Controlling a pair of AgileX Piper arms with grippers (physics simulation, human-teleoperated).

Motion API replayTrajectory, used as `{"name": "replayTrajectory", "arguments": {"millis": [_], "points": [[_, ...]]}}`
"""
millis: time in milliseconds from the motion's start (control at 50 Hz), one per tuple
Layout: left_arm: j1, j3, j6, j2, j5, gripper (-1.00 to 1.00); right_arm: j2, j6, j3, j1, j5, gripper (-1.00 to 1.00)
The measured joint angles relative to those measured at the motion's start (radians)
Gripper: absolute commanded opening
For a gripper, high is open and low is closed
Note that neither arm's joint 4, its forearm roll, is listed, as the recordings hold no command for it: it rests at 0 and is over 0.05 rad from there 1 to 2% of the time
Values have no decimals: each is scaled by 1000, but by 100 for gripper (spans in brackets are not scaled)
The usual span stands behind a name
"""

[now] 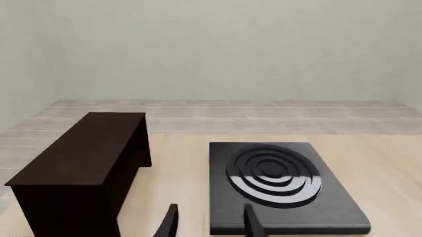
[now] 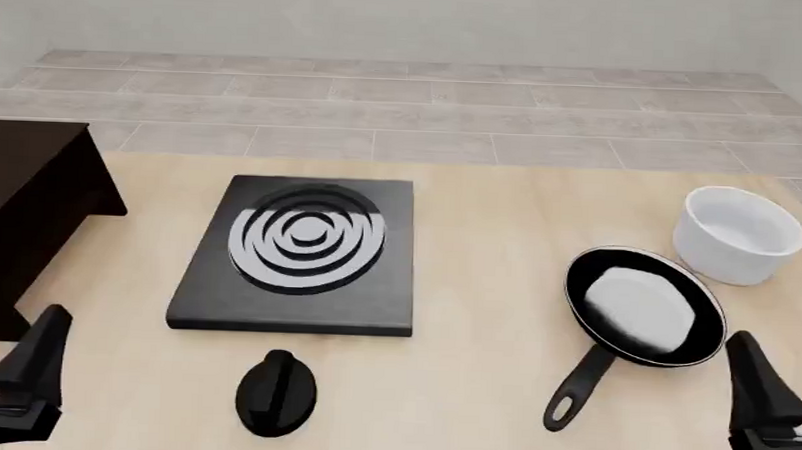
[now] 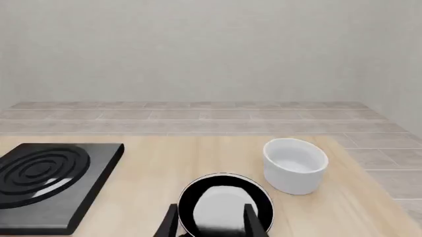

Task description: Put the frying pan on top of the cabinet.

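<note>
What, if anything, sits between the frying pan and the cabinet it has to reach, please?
The stove plate lies on the table between the frying pan at right and the cabinet at far left. A small black knob sits nearer the arms. Both are low, so a lifted pan should probably pass above them.

A pale wooden table (image 2: 508, 219) is seen, and everything is set on it. The dark cabinet (image 2: 29, 202) is placed at the far left, with the stove plate (image 2: 300, 247) near it and a black knob (image 2: 276, 392) just in front. The frying pan (image 2: 642, 305) and a white bowl (image 2: 737, 235) are placed close together on the right.
</note>
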Motion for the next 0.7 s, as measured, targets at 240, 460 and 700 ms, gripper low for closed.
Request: {"name": "replayTrajectory", "arguments": {"millis": [240,460,700], "points": [[-7,4,3,-5,-6,100,4,0,-1,-4,-3,100],[-43,-15,-4,208,-207,100,8,1,0,-8,-7,100],[-148,-189,-75,573,-399,100,17,4,1,-13,-13,100]]}}
